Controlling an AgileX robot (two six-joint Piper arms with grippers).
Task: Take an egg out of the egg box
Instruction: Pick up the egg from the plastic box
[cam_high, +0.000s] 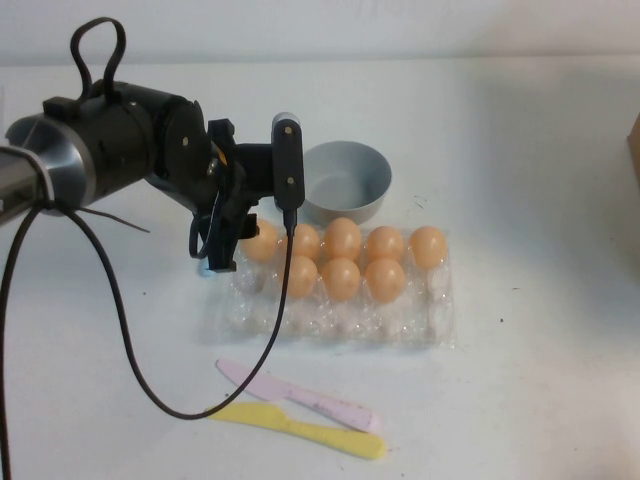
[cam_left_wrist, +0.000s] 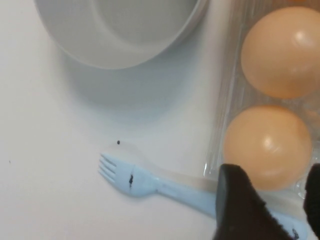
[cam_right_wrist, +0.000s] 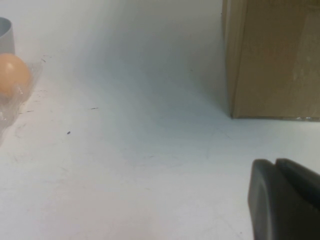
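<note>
Clear crinkly plastic egg box (cam_high: 420, 325) on white surface (cam_high: 540, 200), just in front of round grey bowl (cam_high: 345, 182). Left hand (cam_high: 228, 245) over box's left end, near corner egg. Target: small smooth orange-tan egg (cam_left_wrist: 266, 146), directly ahead of hand, beyond black fingertips (cam_left_wrist: 240, 205); jaws part-open, not yet around it, nothing gripped yet. Pale blue plastic fork (cam_left_wrist: 131, 179) beside box. Right hand (cam_right_wrist: 285, 202) well apart from box, fingers together, empty. Left arm nearer.

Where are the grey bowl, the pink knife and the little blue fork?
grey bowl (cam_high: 345, 181): high view, its inner floor.
pink knife (cam_high: 300, 397): high view, mid-blade.
blue fork (cam_left_wrist: 131, 179): left wrist view, its head just behind the tines.
</note>
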